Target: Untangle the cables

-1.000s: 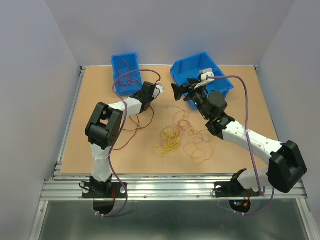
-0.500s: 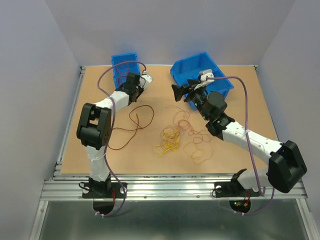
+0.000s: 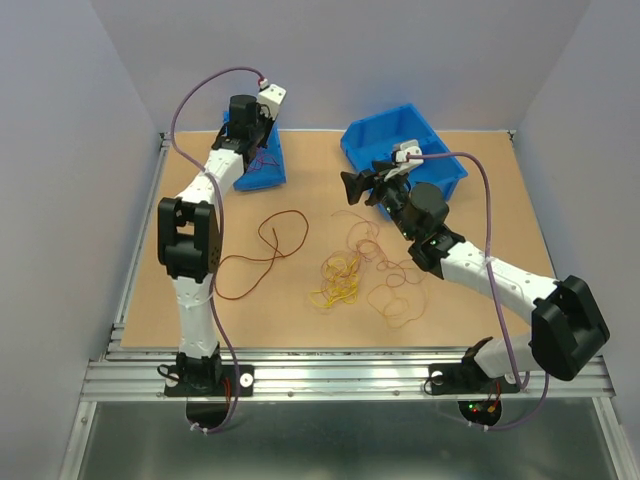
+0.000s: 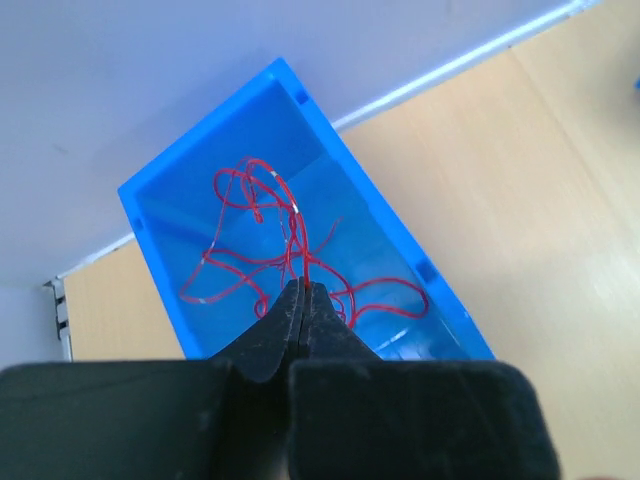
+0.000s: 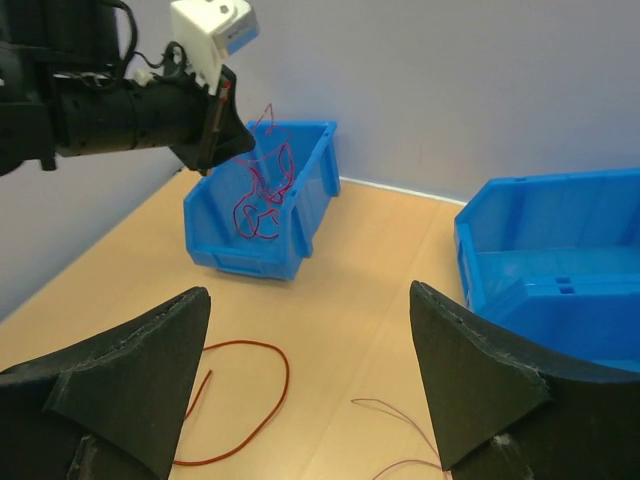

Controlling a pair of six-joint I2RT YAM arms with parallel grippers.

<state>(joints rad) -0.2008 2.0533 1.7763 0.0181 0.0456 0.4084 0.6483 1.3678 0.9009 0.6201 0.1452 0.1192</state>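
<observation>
My left gripper [image 4: 303, 286] is shut on a thin red cable [image 4: 297, 232], which hangs from its tips into the left blue bin [image 4: 160, 262] among more red cable loops [image 4: 232, 279]. In the top view that gripper [image 3: 246, 124] is raised over the bin [image 3: 268, 172]. One dark red cable [image 3: 268, 250] lies loose on the table. A yellow tangle [image 3: 338, 280] and thin orange cables [image 3: 392, 296] lie at the centre. My right gripper [image 3: 352, 186] hovers open above the table between the bins, holding nothing [image 5: 308, 296].
A second blue bin [image 3: 447, 170] stands at the back right, next to the right gripper. The left arm's purple hose [image 3: 200, 85] arcs high at the back left. The table's metal rail [image 3: 340, 365] runs along the near edge.
My left arm has moved up and back from just in front of the left bin to above it, its jaws closing on a red cable. The right arm has barely moved.
</observation>
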